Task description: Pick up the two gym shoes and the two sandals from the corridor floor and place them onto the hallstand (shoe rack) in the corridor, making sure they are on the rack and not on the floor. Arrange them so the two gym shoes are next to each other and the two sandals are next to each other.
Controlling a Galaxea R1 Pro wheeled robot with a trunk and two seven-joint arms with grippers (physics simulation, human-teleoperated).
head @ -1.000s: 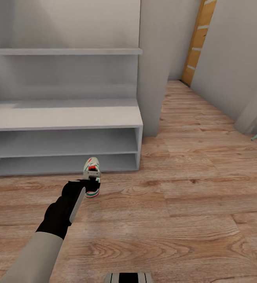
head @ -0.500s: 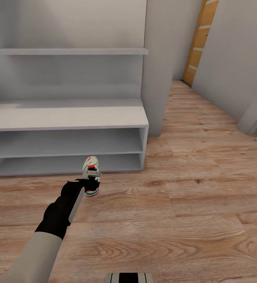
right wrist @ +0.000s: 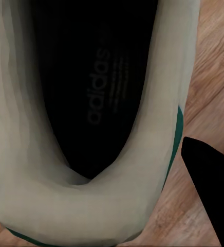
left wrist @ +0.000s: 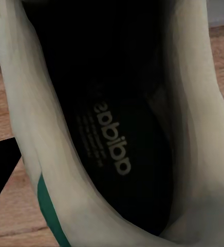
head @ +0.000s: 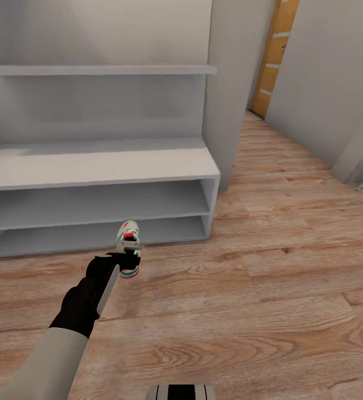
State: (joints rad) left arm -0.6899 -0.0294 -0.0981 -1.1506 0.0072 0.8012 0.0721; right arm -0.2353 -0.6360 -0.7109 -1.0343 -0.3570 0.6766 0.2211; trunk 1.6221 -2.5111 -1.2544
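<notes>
Head cam: left gripper [head: 129,256] clamped on a gym shoe [head: 129,243], fingers narrow around its heel/collar, shoe up off the corridor floor [head: 259,300] and just in front of the hallstand [head: 92,166], toward its right end, about level w/ the bottom shelf opening. Toe aimed at the hallstand. Cream upper, green stripes, red-orange tongue + heel patch all visible. Both lower shelves of the hallstand, the bench top and the upper wall shelf [head: 98,70] bare. Grey wall pillar [head: 226,83] right beside the hallstand's right end, orange-brown door frame [head: 273,55] further back past that. Bit of the robot base [head: 181,391] at the near edge.

Left wrist cam: looking straight down into the gym shoe [left wrist: 117,134], black insole w/ adidas print, cream collar wrapping it, green stripe at one edge. One dark finger [left wrist: 1,164] pressed on the outside of the collar. Wood floor behind.

Right wrist cam: second gym shoe [right wrist: 91,103] close up, same black insole w/ adidas logo, cream heel rim, green trim. Right gripper fingers [right wrist: 209,175] dark, either side of the heel and touching it, so gripping it. Floor planks behind it; can't tell where this one sits relative to the hallstand.
</notes>
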